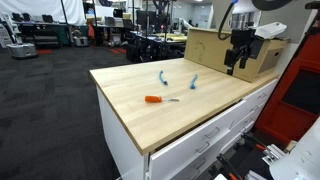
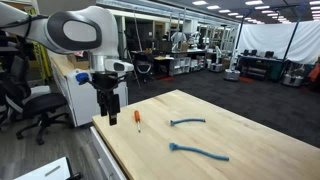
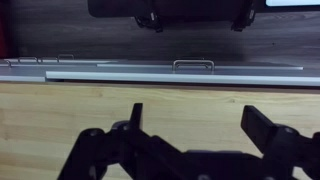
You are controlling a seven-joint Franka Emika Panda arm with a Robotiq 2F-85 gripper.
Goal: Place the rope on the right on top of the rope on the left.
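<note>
Two short blue ropes lie apart on the wooden table top (image 1: 130, 110). In an exterior view they are one rope (image 1: 162, 76) and another rope (image 1: 193, 82); in the other they are the far rope (image 2: 187, 122) and the near rope (image 2: 198, 152). My gripper (image 1: 236, 62) hangs above the table's edge, well away from both ropes, also seen in an exterior view (image 2: 108, 110). In the wrist view my gripper (image 3: 200, 125) is open and empty over bare wood; no rope shows there.
An orange-handled screwdriver (image 1: 155, 99) (image 2: 137, 120) lies on the table well away from my gripper. A cardboard box (image 1: 210, 50) stands at the table's end. White drawers (image 1: 200, 145) sit under the top, and a drawer handle (image 3: 193, 64) shows in the wrist view.
</note>
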